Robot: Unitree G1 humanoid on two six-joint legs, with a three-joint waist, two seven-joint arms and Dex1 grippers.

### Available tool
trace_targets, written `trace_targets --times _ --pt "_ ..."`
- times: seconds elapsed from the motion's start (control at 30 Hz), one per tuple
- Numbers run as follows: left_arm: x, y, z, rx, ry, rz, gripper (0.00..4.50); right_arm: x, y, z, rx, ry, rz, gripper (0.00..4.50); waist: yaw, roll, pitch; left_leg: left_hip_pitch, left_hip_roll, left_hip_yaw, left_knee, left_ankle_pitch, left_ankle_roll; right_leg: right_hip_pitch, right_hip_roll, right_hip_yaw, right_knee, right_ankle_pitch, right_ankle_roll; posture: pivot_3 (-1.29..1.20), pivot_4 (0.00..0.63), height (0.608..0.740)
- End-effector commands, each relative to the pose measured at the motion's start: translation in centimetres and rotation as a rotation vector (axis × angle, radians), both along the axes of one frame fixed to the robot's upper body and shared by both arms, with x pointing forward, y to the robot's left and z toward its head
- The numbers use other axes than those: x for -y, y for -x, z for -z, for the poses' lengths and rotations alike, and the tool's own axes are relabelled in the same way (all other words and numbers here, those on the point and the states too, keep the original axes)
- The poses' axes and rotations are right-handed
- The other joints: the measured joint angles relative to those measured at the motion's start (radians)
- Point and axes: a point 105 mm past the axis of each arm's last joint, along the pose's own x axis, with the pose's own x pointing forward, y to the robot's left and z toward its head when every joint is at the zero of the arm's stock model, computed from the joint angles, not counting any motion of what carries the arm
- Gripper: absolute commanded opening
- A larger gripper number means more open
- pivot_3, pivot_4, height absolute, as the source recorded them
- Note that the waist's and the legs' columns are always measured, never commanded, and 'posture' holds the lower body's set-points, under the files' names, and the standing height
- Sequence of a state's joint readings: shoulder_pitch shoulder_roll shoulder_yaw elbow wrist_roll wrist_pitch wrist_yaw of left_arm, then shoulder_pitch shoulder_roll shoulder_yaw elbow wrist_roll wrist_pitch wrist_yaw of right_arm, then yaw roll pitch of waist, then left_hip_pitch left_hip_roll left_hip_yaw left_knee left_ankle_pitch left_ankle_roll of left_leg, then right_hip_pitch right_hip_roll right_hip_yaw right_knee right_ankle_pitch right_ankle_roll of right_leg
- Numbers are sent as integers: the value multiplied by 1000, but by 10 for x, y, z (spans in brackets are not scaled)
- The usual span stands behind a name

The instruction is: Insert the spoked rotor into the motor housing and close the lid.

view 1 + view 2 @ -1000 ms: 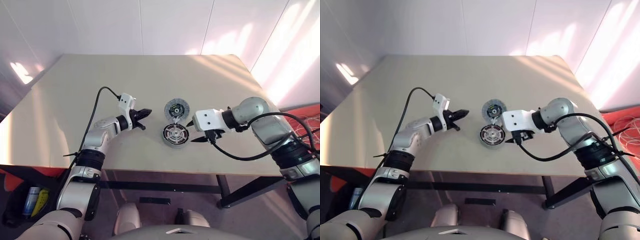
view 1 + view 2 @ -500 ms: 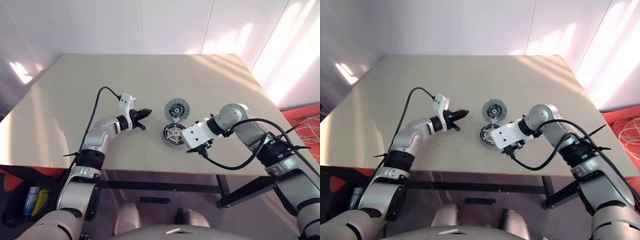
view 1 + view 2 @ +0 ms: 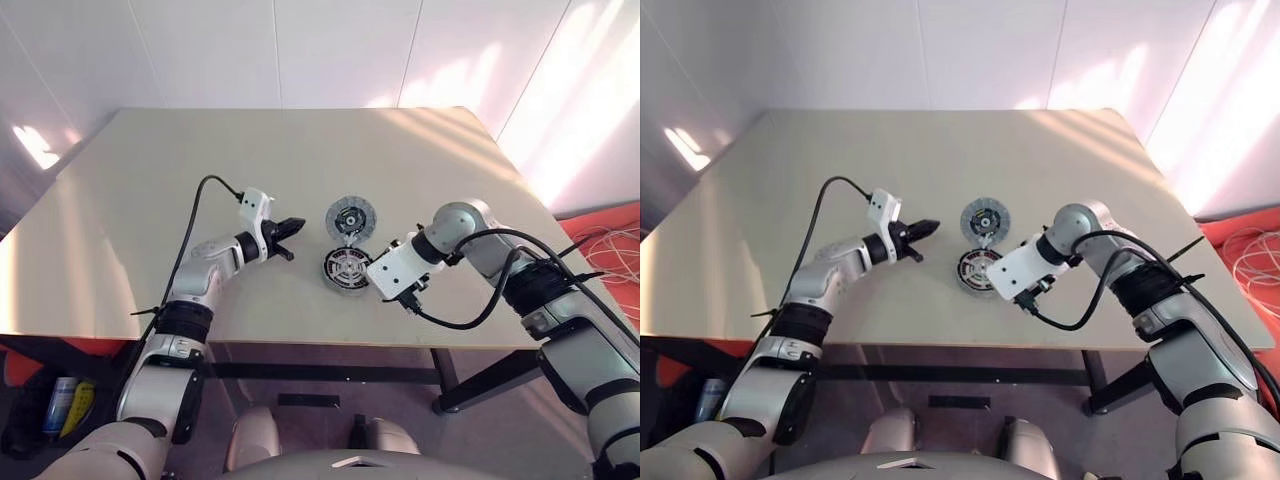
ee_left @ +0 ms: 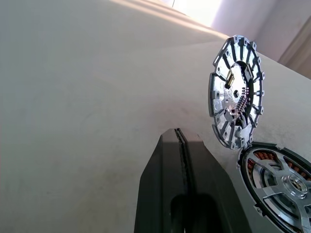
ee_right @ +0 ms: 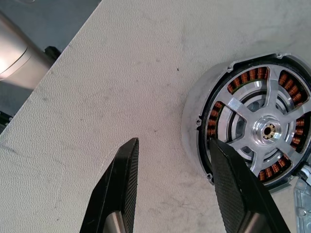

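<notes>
1. The table (image 3: 150, 180) is bare across the upper and left parts of the frame.
2. Mid-frame, the housing (image 3: 349, 268) and the lid (image 3: 351, 216) lie touching.
3. The right gripper (image 5: 170, 187), fingers apart, crowds the housing's right side.
4. The left gripper (image 3: 293, 226), fingers together, stands left of the lid, apart from it.

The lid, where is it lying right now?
The lid lies steeply tilted near the table's middle, just beyond the motor housing and touching its far edge, between the two pincers.
</notes>
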State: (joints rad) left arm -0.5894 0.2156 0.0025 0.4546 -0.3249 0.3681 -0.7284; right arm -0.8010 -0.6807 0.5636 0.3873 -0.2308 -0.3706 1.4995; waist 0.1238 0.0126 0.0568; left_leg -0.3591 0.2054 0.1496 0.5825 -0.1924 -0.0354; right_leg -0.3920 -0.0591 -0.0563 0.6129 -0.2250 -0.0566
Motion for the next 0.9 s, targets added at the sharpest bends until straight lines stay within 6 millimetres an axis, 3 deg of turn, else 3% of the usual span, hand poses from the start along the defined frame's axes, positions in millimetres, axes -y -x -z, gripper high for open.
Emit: trace_targets --times 0.03,0.4,0.5,0.7,0.9 --pt "-3 -3 -18 71 8 -14 0 -6 1 -5 22 6 -43 2581 0 0 0 0 0 0 0 0 0 0 0 0 0 0 0 0 0 740" --pt "-3 -5 -19 77 8 -21 0 -22 -4 1 44 -16 -37 2581 -16 -2 0 2 1 0 0 0 -1 1 1 0 3 0 0 0 0 740" --pt "-3 -6 -19 79 7 -24 0 -27 -6 0 56 -34 -31 1986 -30 -3 0 4 1 0 0 1 -1 2 1 0 3 0 0 0 0 740" --pt "-4 -7 -19 82 7 -31 0 -31 -13 -4 90 -56 -20 61 -31 -5 0 6 1 0 -1 0 -1 3 1 0 3 -1 -1 0 0 740" --pt "-4 -7 -19 84 10 -34 0 -30 -19 -9 122 -72 -9 25 -33 -7 1 9 1 1 -1 1 -3 4 1 0 4 -1 -2 0 0 740"
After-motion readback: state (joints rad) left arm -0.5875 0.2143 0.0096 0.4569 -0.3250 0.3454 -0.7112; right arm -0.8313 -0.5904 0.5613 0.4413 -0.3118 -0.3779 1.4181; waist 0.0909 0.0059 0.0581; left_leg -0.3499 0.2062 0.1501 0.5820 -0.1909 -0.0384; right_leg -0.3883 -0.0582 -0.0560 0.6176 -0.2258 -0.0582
